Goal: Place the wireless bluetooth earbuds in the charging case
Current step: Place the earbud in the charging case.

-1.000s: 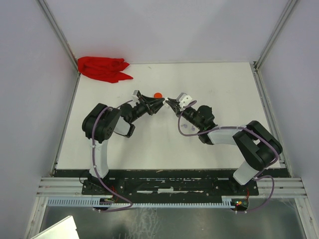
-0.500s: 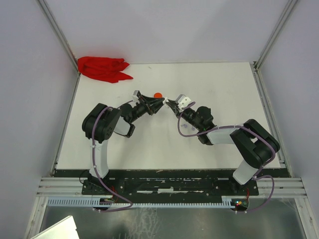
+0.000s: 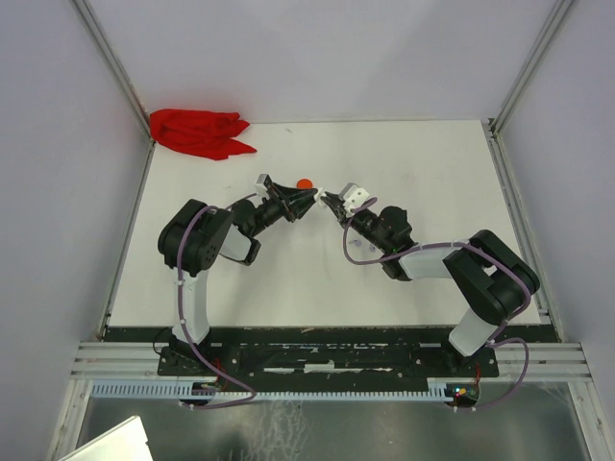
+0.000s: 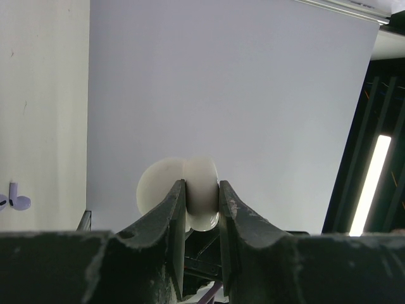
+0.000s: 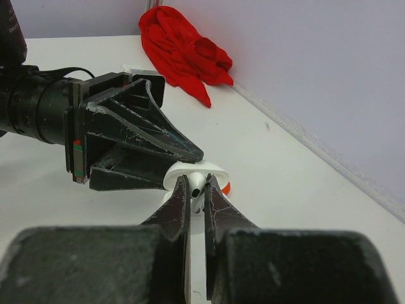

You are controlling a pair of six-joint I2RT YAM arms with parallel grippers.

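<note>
White plastic is what both arms are busy with here. The left tool [image 4: 201, 189] is clamped tight on the charging case [image 4: 161, 187], pinched between its two fingers right at the tips. The case looks open, with one rounded half sticking out to the side of the fingers. The right tool [image 5: 197, 181] has its jaws squeezed on a tiny whitish earbud [image 5: 197, 189], held right at the very tip. In the right wrist view that earbud sits directly in front of the case and just under the left tool's nose, though I honestly can't tell if it's touching the case or only hovering at it. From the top camera the two tools meet nose to nose over the middle of the desk [image 3: 423, 173], both held above it. A small orange thing [image 3: 305, 182] lies on the desk just beyond the left tool's tip. Off to the side of the right tool, down on the desk, there's another pale pair of earbuds [image 4: 14, 201], colour hard to call. A red cloth [image 3: 197, 133] is bunched up in the far corner, well apart from both tools.
</note>
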